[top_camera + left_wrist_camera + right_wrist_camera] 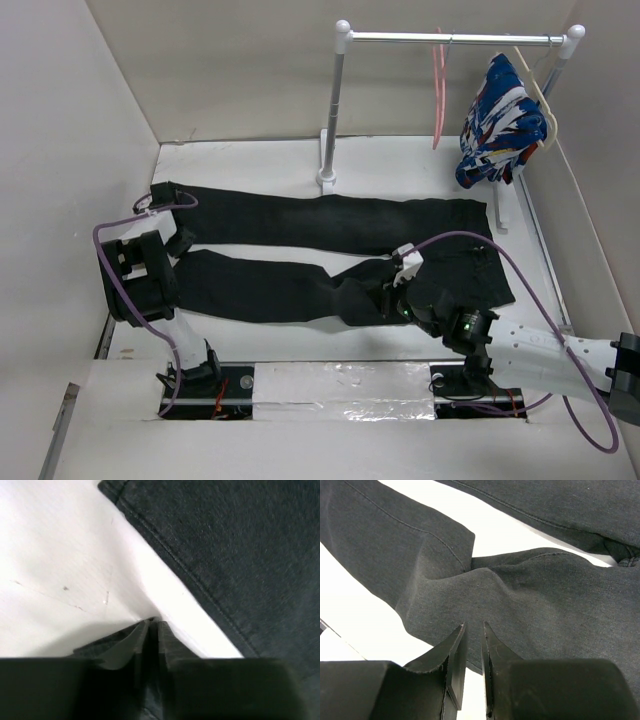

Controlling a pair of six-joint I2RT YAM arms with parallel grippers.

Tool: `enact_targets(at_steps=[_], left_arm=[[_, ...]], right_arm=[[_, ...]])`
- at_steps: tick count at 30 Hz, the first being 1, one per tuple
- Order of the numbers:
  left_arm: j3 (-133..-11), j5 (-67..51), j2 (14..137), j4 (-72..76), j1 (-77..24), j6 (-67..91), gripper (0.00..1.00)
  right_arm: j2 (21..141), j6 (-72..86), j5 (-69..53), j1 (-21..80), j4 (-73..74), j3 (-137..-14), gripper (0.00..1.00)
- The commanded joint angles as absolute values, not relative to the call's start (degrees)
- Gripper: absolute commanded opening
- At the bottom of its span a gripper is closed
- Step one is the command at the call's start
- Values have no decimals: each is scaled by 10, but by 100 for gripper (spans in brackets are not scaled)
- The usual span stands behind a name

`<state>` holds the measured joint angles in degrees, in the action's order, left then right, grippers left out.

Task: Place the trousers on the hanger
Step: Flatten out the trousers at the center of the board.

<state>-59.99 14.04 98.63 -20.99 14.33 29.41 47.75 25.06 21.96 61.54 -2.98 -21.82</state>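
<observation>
A white table (250, 160), walled in on three sides, is seen from above. The trousers (300, 220) are spread flat across it, with the waist to the right and both legs stretched out to the left, the nearer leg creased at the knee. They are kept well apart from the hanger (438, 90), which is hung by its hook on the rail of a rack (340, 100) standing at the back of the table. On the same rail, further right, a blue, white and red garment (498, 120) is carried on a cream hanger (537, 88).

The right gripper (388, 295) is held low over the creased part of the nearer leg. In the right wrist view its fingers (457, 645) are seen drawn in to a narrow slit, with the trousers (530, 595) lying beneath the tips and no cloth seen between them.

The left gripper (152, 626) is held low at the hem end of the nearer trouser leg (240, 555). Its fingers (131, 642) are pressed together, and the hem of that leg is gripped by them.
</observation>
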Motion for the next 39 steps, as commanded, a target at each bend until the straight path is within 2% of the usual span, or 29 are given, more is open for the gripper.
enact_targets(at_steps=[1, 9, 13, 19, 24, 32, 36, 39], left_arm=[[-605, 150, 973, -219, 143, 290, 0], [-612, 290, 812, -251, 143, 274, 0], [-634, 374, 780, -270, 143, 278, 0], [-743, 396, 893, -332, 143, 287, 0], [-784, 396, 985, -337, 132, 287, 0], [-852, 356, 1005, -287, 114, 287, 0], [-888, 366, 1056, -296, 114, 280, 0], [-876, 353, 1057, -268, 114, 279, 2]], right_arm=[[472, 248, 218, 622, -44, -224, 23], [476, 248, 210, 622, -54, -222, 23], [473, 250, 224, 622, -40, -225, 23], [456, 253, 235, 622, -46, -214, 23], [459, 254, 238, 622, -45, -214, 24], [499, 254, 243, 622, -48, -223, 24], [511, 254, 248, 622, -40, -229, 24], [510, 254, 247, 622, -47, -225, 24]])
